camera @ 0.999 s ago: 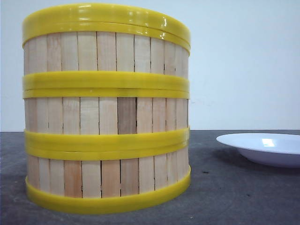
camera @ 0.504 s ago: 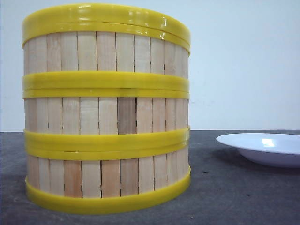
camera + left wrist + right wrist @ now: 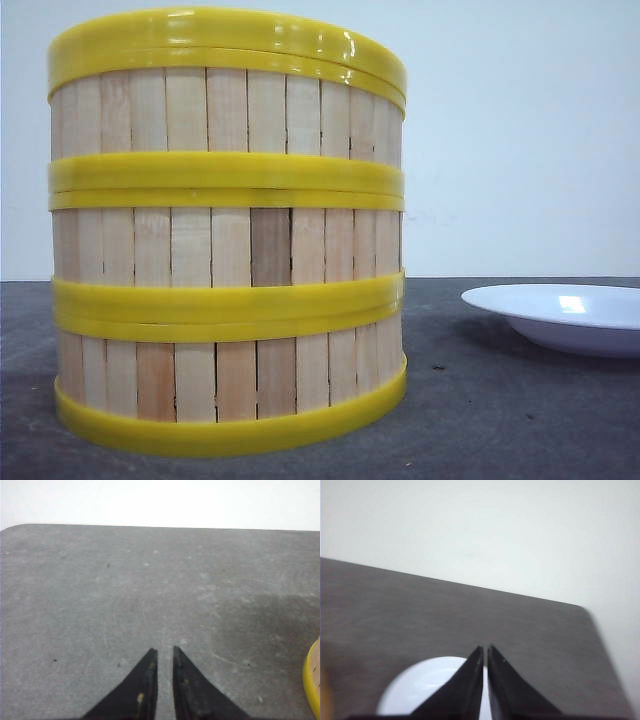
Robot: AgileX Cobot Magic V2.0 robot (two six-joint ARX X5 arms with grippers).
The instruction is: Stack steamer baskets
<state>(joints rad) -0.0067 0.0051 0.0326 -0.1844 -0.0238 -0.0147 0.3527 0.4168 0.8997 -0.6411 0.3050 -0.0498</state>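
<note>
Front view: three steamer baskets, slatted wood with yellow rims, stand stacked on the grey table, near a white plate. Left wrist view: left gripper nearly closed, empty, above the table. Right wrist view: right gripper closed, empty, over the plate.

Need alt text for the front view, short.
Three steamer baskets stand stacked in one straight column on a dark grey table, filling the left of the frame. Part of a white plate sits apart at the right; no gripper shows.
</note>
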